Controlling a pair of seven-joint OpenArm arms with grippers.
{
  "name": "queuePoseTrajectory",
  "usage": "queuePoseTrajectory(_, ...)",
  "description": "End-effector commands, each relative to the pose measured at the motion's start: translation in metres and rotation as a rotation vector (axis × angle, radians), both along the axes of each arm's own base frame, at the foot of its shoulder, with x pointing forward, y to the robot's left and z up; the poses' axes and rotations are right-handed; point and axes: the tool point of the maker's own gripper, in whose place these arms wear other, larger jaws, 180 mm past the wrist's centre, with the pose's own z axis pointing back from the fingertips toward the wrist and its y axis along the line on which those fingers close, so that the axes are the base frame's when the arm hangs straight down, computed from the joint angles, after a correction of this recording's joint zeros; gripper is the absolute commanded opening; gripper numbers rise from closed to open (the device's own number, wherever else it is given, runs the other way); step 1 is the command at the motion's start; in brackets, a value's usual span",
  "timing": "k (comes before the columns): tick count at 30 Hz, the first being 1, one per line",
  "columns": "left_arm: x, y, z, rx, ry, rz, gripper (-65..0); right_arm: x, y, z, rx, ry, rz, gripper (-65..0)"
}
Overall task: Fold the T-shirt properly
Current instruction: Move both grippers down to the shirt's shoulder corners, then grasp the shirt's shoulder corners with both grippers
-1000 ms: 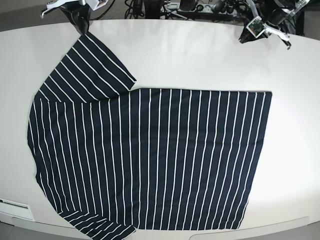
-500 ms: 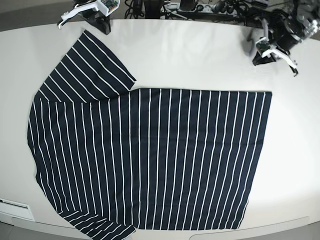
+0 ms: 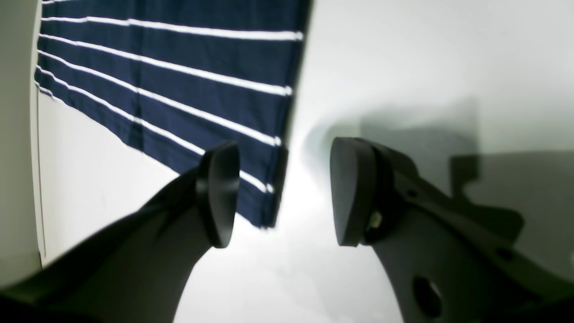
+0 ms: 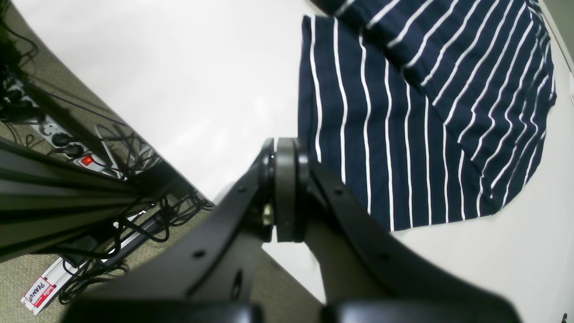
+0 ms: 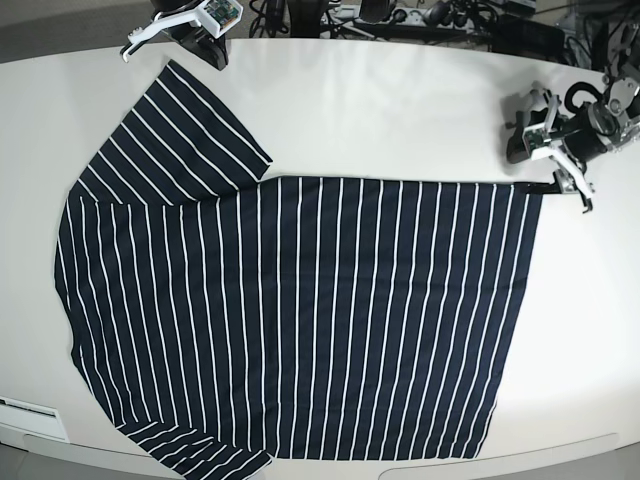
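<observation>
The T-shirt [image 5: 300,310], dark navy with thin white stripes, lies spread flat on the white table [image 5: 400,110], one sleeve [image 5: 180,135] pointing to the far left. My left gripper [image 5: 533,165] stands open right at the shirt's far right corner [image 5: 538,190]. In the left wrist view that corner [image 3: 264,211] lies between the fingers [image 3: 219,193] of the left gripper [image 3: 284,193], low over the table. My right gripper [image 5: 205,52] is shut with nothing in it, just beyond the sleeve tip. Its pads [image 4: 284,193] press together at the table edge, the T-shirt [image 4: 403,134] lying apart from them.
A power strip [image 4: 85,159] with a red light and tangled cables [image 4: 134,166] lie on the floor behind the table's far edge. More cables [image 5: 400,15] run along the back. A white label [image 5: 30,408] sits at the front left edge.
My left arm has come down from the far right edge to the shirt's corner and its jaws have opened. My right gripper has drawn back from the sleeve tip, still shut.
</observation>
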Motion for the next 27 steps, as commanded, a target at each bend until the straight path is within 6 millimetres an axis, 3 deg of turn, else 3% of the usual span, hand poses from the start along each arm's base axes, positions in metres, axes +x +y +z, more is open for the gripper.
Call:
queuePoseTrajectory(1,-0.001,0.012,-0.005,0.065,0.025,-0.011,-30.3,0.0,0.002,0.007,0.014,-0.018,0.001,-65.0)
queuePoseTrajectory(2,-0.001,0.014,-0.007,0.076,0.034,-0.019,-30.3,0.0,0.001,0.006,0.01,-0.013,-0.003,-65.0)
queuePoseTrajectory(3,-0.002,0.016,-0.011,0.097,0.04,-0.035,-30.3,0.0,0.0,0.005,0.004,-0.008,-0.01,-61.0)
queuePoseTrajectory(6,-0.007,0.023,-0.021,0.173,0.06,-0.089,-30.3,-0.002,-0.004,0.002,-0.011,0.009,-0.023,-42.5)
queuePoseTrajectory(8,-0.007,0.026,-0.025,0.195,0.068,-0.103,-30.3,-0.002,-0.003,0.001,-0.01,0.013,-0.016,-35.6)
queuePoseTrajectory(15,-0.002,0.035,-0.031,0.22,0.082,-0.101,-30.3,-0.003,-0.006,-0.003,-0.022,0.023,-0.028,-34.8)
queuePoseTrajectory(22,0.001,0.038,-0.031,0.224,0.081,-0.096,-30.3,-0.003,-0.019,-0.048,-0.091,0.073,-0.054,-34.8)
queuePoseTrajectory(27,0.0,0.035,-0.031,0.207,0.08,-0.105,-30.3,0.002,-0.03,-0.065,-0.136,0.089,-0.089,-34.8)
